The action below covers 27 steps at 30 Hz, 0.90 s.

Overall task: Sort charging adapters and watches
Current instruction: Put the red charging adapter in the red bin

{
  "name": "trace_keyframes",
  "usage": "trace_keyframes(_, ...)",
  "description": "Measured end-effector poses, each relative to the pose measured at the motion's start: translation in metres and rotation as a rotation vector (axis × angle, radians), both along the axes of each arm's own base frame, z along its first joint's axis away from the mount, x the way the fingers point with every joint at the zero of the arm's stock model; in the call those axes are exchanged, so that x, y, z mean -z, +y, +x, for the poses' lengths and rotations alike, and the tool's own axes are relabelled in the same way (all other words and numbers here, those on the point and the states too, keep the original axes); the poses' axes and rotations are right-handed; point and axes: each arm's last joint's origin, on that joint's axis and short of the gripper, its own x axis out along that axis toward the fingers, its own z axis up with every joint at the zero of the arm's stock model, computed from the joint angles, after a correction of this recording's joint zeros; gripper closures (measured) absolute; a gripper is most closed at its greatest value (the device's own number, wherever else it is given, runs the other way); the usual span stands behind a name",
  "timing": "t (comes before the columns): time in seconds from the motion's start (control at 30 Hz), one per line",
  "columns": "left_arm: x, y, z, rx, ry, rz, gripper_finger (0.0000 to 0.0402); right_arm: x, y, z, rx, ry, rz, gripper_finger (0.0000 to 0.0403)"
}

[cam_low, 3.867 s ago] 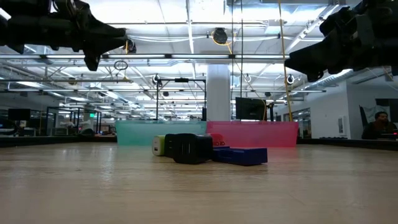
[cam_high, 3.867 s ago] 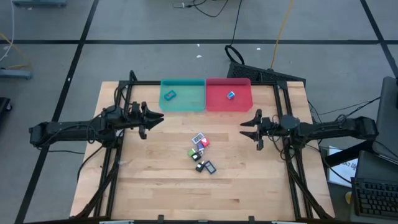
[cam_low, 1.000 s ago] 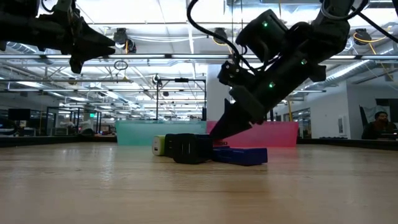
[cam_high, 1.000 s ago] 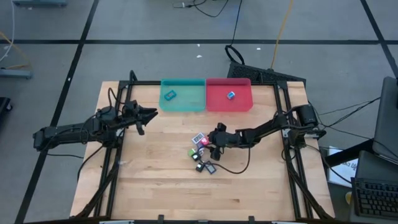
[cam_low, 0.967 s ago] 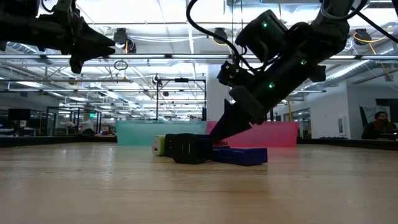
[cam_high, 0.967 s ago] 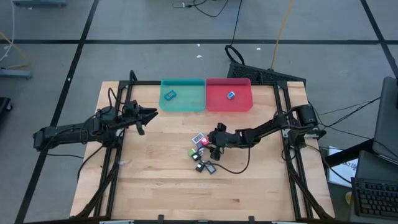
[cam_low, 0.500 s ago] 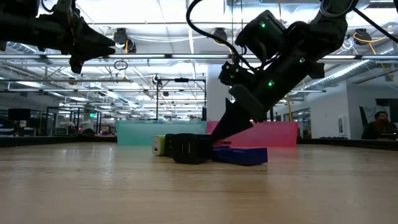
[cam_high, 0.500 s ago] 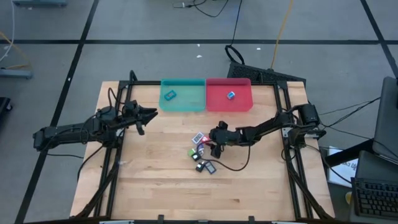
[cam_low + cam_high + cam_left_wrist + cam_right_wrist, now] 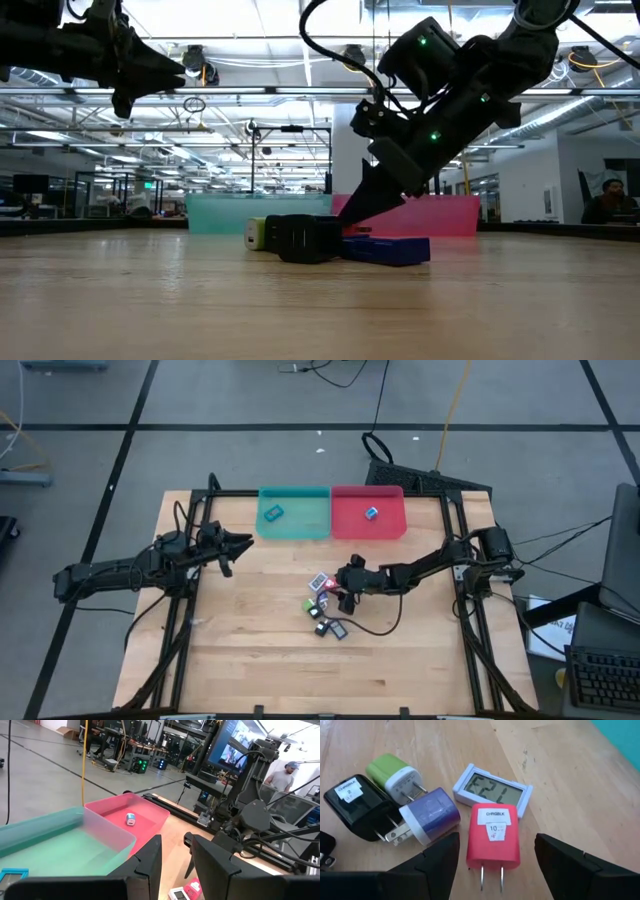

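Note:
A red charging adapter [image 9: 492,842] lies flat on the table, prongs toward my right gripper [image 9: 495,870]. The gripper is open, slanting down, with a finger on either side of the adapter and a gap on both sides. Around it lie a purple adapter [image 9: 427,820], a green one [image 9: 395,777], a black one [image 9: 357,805] and a white-framed watch [image 9: 492,792]. From above, this pile [image 9: 322,600] is at mid-table, with my right gripper [image 9: 340,593] at its right edge. My left gripper [image 9: 245,542] hovers at the left, narrowly open with nothing in it.
A teal tray [image 9: 294,525] at the far edge holds a teal watch [image 9: 273,513]. The red tray [image 9: 368,528] beside it holds a light blue adapter [image 9: 371,513]. Another watch [image 9: 338,630] and a black adapter [image 9: 321,628] lie nearer the front. A person [image 9: 287,772] stands beyond the table.

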Motion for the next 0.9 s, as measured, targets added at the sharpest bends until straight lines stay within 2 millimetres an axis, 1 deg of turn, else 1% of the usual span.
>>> trace_keyframes(0.13, 0.0000, 0.0000, 0.0000, 0.000, 0.000, -0.001, 0.0293, 0.0000, 0.0001, 0.0000, -0.002, 0.000, 0.001, 0.0166)
trace_keyframes(0.63, 0.0000, 0.0000, 0.0000, -0.001, 0.000, -0.001, 0.0293, 0.0001, 0.0002, 0.0000, -0.007, 0.001, 0.005, 0.0244)
trace_keyframes(0.73, 0.0000, 0.0000, 0.0000, 0.000, 0.000, -0.001, 0.0293, 0.0004, 0.0012, 0.0000, -0.047, 0.007, 0.018, 0.0250)
trace_keyframes(0.9, 0.0000, 0.0000, 0.0000, 0.000, 0.000, -0.001, 0.0293, 0.0006, 0.0013, -0.0001, -0.079, 0.016, -0.010, 0.0249)
